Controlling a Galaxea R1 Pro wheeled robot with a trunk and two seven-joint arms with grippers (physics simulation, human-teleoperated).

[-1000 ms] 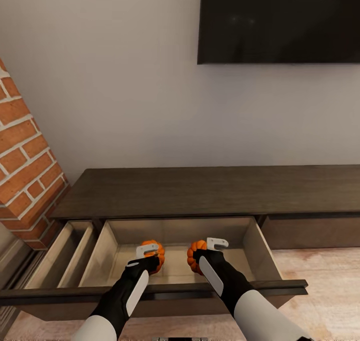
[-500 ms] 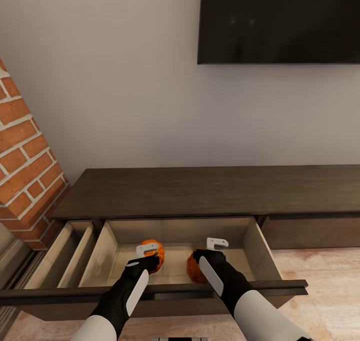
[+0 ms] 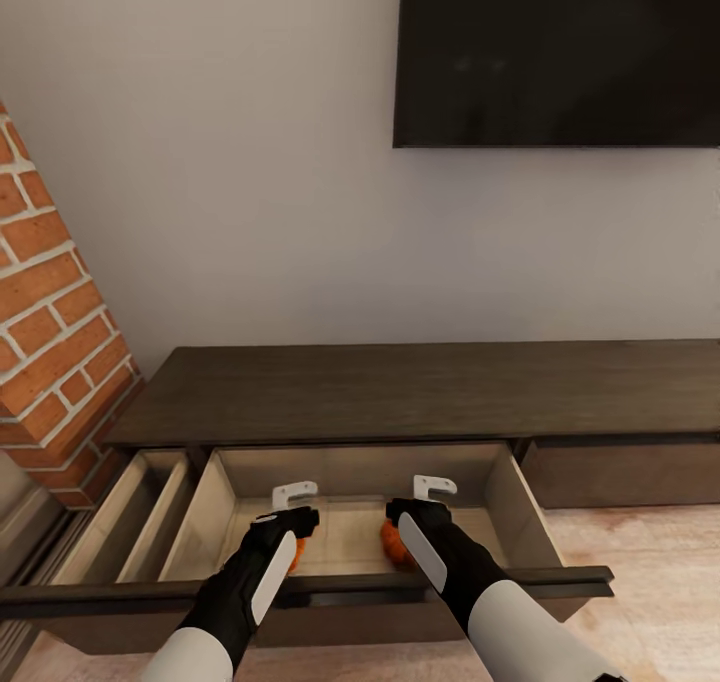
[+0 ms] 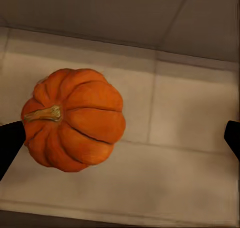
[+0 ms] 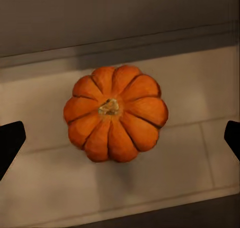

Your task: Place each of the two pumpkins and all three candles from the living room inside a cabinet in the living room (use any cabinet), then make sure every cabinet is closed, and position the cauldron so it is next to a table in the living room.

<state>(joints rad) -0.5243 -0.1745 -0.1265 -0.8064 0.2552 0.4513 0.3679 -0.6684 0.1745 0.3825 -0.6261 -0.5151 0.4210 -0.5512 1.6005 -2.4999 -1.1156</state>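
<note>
The long dark-brown cabinet (image 3: 400, 387) has a wide drawer (image 3: 515, 507) pulled open, pale beige inside. One orange pumpkin (image 4: 72, 120) lies tilted on the drawer floor under my left gripper (image 3: 291, 510), whose black fingertips (image 4: 10, 143) stand wide apart, touching nothing. The other pumpkin (image 5: 116, 120) (image 3: 392, 542) sits upright, stem up, on the drawer floor below my right gripper (image 3: 427, 497), which is open too and clear of it. In the head view my left arm hides most of the left pumpkin. Candles, cauldron and table are out of view.
A second, narrower drawer (image 3: 130, 512) stands open to the left of the wide one. A brick column (image 3: 50, 312) rises at the left and a dark wall screen (image 3: 555, 52) hangs above. The open drawer front (image 3: 560, 580) juts over the pale wood floor (image 3: 660, 582).
Both pumpkins have left the grippers and dropped to the drawer floor, the right one first, then the left. Both grippers have opened. The head camera has tilted up slightly.
</note>
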